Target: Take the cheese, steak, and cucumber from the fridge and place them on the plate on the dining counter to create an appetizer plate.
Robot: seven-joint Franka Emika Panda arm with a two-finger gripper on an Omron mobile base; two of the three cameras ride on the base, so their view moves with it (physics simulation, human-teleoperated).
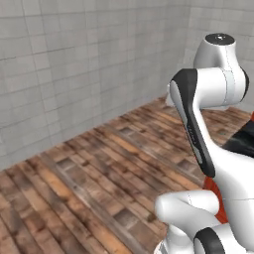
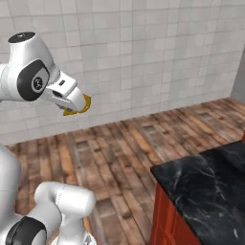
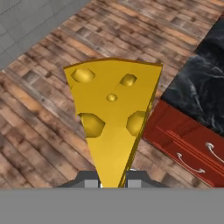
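A yellow-orange wedge of cheese (image 3: 113,118) with darker holes rises from between my fingertips in the hand view. My gripper (image 3: 111,179) is shut on its narrow end. In the right base view the gripper (image 2: 75,106) hangs high over the wooden floor at the left. A bit of the cheese (image 2: 84,104) pokes out of it. The steak, cucumber, fridge, plate and dining counter are out of view.
A black marbled top (image 2: 210,177) on red cabinets (image 2: 165,217) stands at the lower right. The hand view shows the same red cabinets (image 3: 183,144) with curved drawer handles (image 3: 190,165). Grey tiled walls (image 2: 143,57) close off the plank floor (image 1: 89,168) behind.
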